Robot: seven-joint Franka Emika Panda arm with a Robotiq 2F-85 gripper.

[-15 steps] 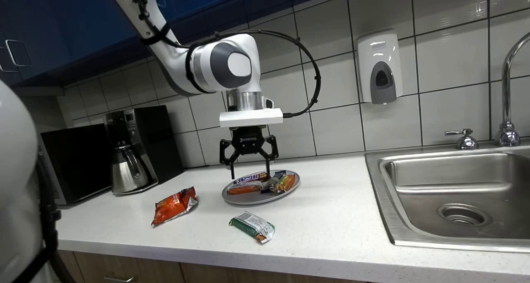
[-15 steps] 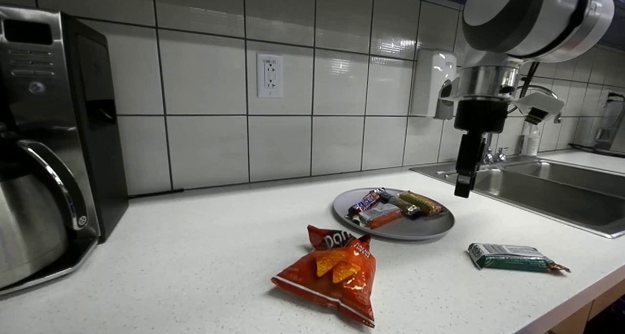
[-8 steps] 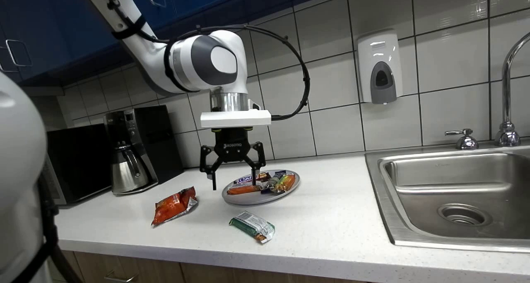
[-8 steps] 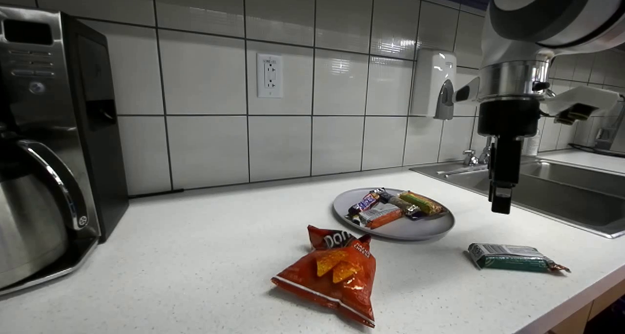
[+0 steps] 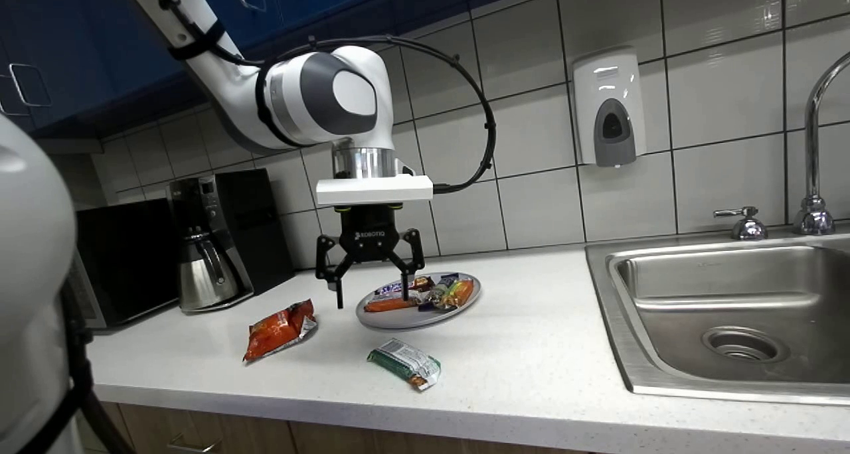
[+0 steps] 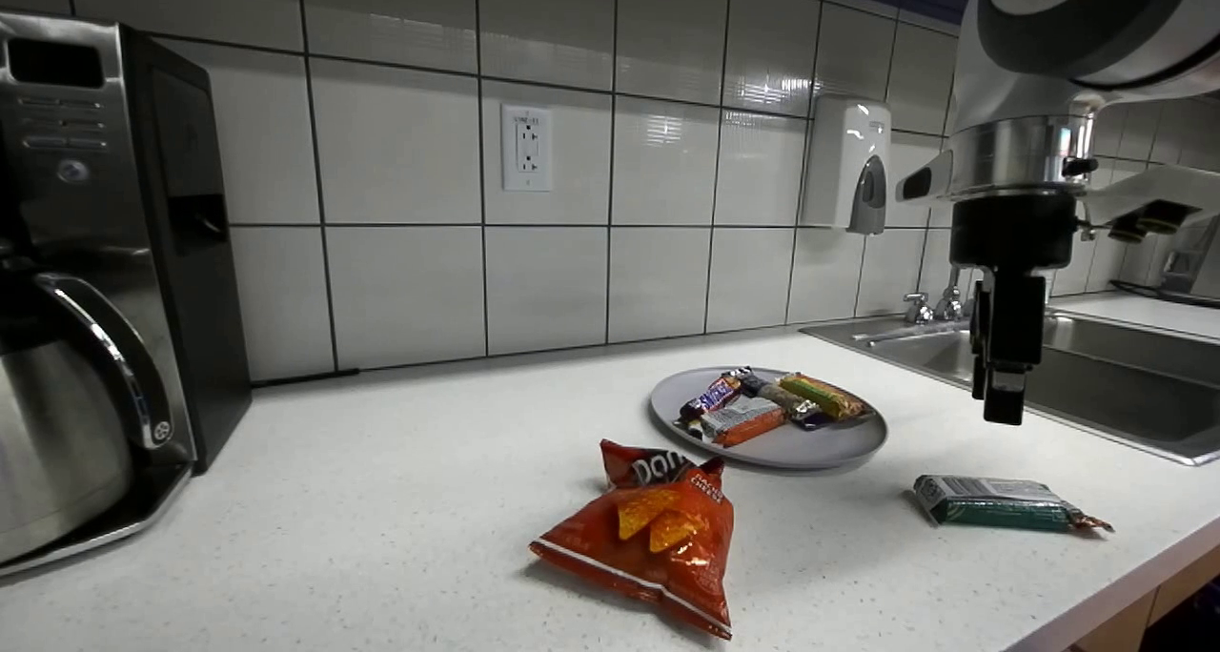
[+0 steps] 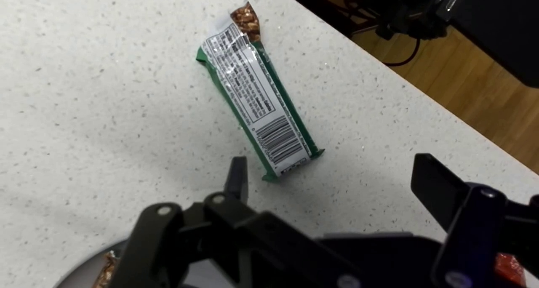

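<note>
1. Above the counter, the gripper points straight down with its jaws spread wide and nothing between them; its fingertips are clear of every surface, so no grip has been made
2. Nearest below it lies the green-wrapped bar, flat on the counter, barcode side up; in the wrist view one end reaches toward the gap between the fingers, slantwise to it and touched by neither; by my judgement the approach is partly done, while grasping and lifting are both undone
3. Close to that bar, the grey plate already carries four bars: a blue-lettered bar, an orange-wrapped bar, a silvery bar and a yellow-and-green bar, lying bunched at differing angles; as things lie, those four are on the plate and the green-wrapped one is off it
4. Near the plate but apart from it, the red chip bag lies on the counter, ungripped, so it too counts among the things off the plate
5. Farther out stand the coffee maker at one side and the sink at the other, with a soap dispenser on the tiled wall; none of these seems part of the work in hand
</note>
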